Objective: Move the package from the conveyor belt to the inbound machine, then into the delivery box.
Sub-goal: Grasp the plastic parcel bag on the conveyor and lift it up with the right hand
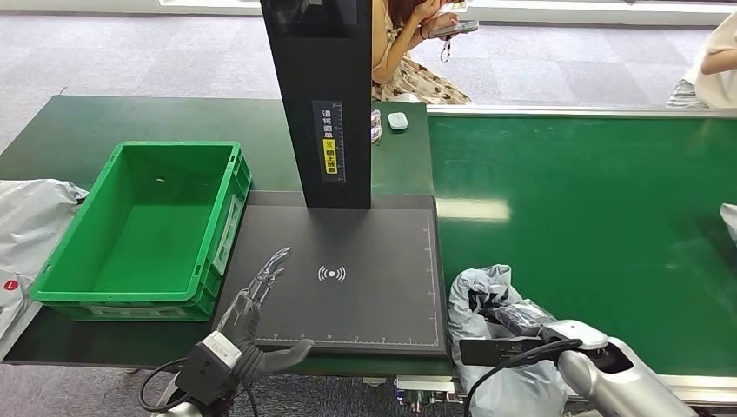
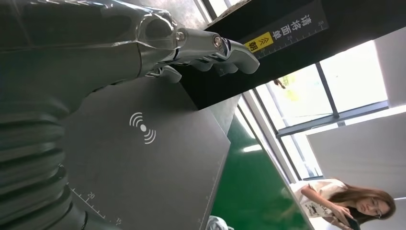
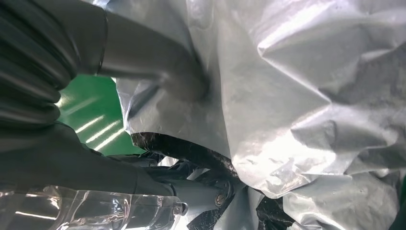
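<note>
Green belting runs along the right of the workstation, and at its near edge sits the package (image 1: 495, 339) — a crumpled grey poly bag, gripped by the right hand (image 1: 513, 320), fingers sunk into the film. Just left of it lies the inbound machine (image 1: 348, 278), so the carry goes leftward. Farther left stands the delivery box (image 1: 143, 228). Over the pad's near-left corner hovers the left hand (image 1: 256, 300) — fingers extended, holding nothing.
</note>
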Tool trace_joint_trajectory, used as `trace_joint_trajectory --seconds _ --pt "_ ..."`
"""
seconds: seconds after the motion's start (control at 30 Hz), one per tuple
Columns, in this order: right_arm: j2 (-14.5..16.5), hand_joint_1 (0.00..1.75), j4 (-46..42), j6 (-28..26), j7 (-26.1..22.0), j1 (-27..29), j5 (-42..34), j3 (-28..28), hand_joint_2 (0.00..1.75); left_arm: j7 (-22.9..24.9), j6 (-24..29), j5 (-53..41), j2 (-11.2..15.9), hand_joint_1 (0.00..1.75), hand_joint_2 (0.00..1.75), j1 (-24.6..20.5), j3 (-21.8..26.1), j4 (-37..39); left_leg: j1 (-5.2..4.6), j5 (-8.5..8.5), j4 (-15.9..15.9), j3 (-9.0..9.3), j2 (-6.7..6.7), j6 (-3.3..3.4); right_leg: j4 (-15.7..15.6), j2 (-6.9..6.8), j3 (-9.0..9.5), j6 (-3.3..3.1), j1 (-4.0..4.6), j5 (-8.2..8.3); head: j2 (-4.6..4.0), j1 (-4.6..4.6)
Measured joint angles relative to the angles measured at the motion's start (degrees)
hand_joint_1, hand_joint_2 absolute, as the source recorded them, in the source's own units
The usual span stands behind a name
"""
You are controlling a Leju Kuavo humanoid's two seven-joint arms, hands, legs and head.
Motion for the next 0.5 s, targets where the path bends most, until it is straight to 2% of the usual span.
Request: trace_joint_trajectory --seconds 0.3,0.5 --pt "0.0 1.75 -0.4 -1.3 1.2 0.7 3.3 0.0 1.75 -0.6 0.6 -0.4 0.4 0.00 1.75 0.1 -0.1 0.0 0.00 -0.01 0.0 -0.01 -0.21 0.06 -0.1 -0.24 0.14 0.05 -0.01 -0.03 0.00 0.01" --pt "-1.0 1.75 -0.1 -6.2 7.0 2.1 12.8 -0.2 1.75 -0.7 1.1 -0.8 0.5 0.00 1.75 0.7 -0.2 0.0 -0.07 0.00 0.0 -0.08 -0.22 0.18 -0.1 -0.24 0.14 0.19 -0.13 0.06 0.00 0.01"
